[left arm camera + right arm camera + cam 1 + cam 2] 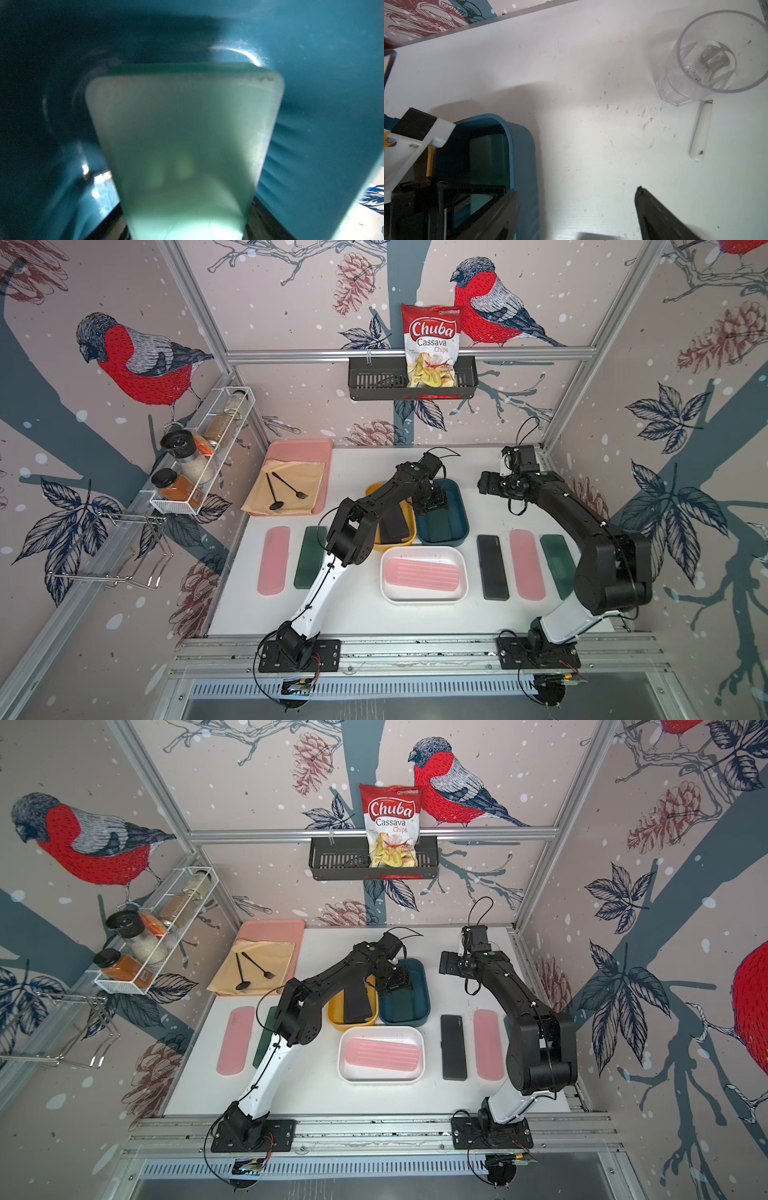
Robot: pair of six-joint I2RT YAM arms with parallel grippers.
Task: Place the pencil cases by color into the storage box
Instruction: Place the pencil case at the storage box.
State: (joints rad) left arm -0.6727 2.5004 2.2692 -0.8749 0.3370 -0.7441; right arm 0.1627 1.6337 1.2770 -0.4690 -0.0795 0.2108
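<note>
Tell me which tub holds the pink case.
The white tub, nearest the front rail; the yellow tub holds a black case, the blue tub a green case.

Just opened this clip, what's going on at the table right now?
The left tool is down inside the teal tub, shut on a green pencil case, apparently setting it in. The right tool hangs open and empty over the table. A black case lies in the yellow tub, a pink case in the white tub. Unsorted on the table: left pink case, left green case, right black case, right pink case, right green case.
</note>
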